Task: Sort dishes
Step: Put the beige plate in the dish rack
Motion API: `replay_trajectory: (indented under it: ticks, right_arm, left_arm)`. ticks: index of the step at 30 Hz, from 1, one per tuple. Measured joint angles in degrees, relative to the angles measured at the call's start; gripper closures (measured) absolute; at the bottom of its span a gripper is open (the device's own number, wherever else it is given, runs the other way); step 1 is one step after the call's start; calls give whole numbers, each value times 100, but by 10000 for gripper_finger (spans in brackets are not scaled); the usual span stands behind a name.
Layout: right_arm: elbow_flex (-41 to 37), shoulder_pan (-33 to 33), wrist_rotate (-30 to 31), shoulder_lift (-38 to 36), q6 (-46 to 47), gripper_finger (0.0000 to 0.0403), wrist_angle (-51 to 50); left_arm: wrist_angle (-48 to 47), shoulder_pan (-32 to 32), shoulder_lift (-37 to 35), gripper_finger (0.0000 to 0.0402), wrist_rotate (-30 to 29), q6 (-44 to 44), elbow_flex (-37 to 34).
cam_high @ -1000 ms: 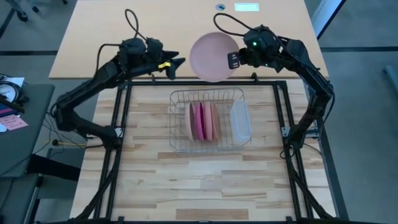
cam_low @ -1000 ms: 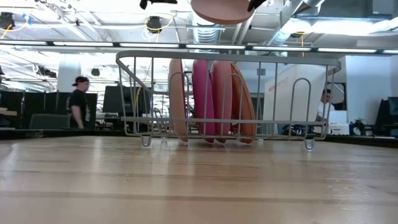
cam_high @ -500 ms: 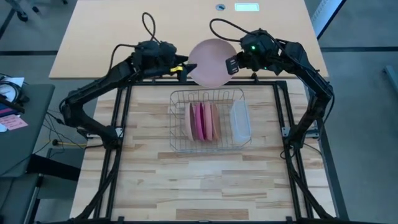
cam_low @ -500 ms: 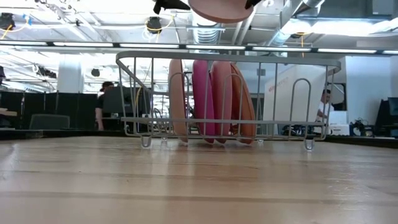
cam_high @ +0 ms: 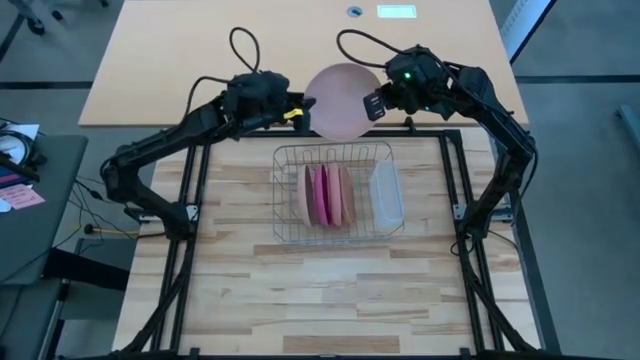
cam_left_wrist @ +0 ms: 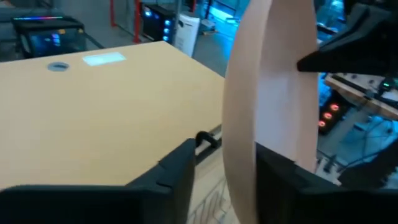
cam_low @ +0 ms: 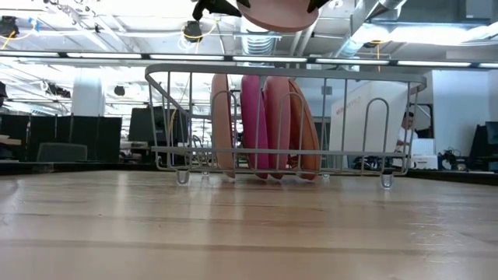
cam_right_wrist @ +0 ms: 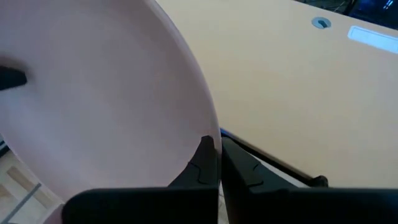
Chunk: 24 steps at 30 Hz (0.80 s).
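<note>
From above, we see our right claw [cam_high: 372, 102] pinching one edge of a pale pink plate [cam_high: 338, 98] in the air, just behind the wire rack [cam_high: 335, 193], while our left claw [cam_high: 300, 111] straddles the opposite edge. More plates [cam_high: 327, 194] stand on edge in the rack, below and in front of both claws, with a clear tub [cam_high: 386, 194] beside them.

At table height, we see only the plate's underside [cam_low: 274, 15] above the rack [cam_low: 284, 123], a dark claw at each end.

From our left wrist, the plate [cam_left_wrist: 273, 93] stands edge-on between our fingers [cam_left_wrist: 177, 171], which sit spread with a gap on the left side only: no grip yet.

From our right wrist, our fingertips [cam_right_wrist: 208, 155] are pressed together on the rim of the plate [cam_right_wrist: 99, 93].

We judge the handover risky: if our right claw lets go before our left clamps firmly, the plate may drop onto the rack.
</note>
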Motion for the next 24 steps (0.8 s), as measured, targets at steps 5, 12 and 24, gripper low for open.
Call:
replay_trajectory:
  ticks: [5,12,24]
  right_arm:
    - [0,0,-2,0,-301,399,18]
    - [0,5,-79,0,-609,379,45]
    - [0,4,-235,-200,-837,270,273]
  left_arm:
    - [-4,-105,6,349,-194,-15,0]
    - [-108,-180,10,391,-645,-239,-7]
    - [-87,-183,-101,398,-754,-90,-8]
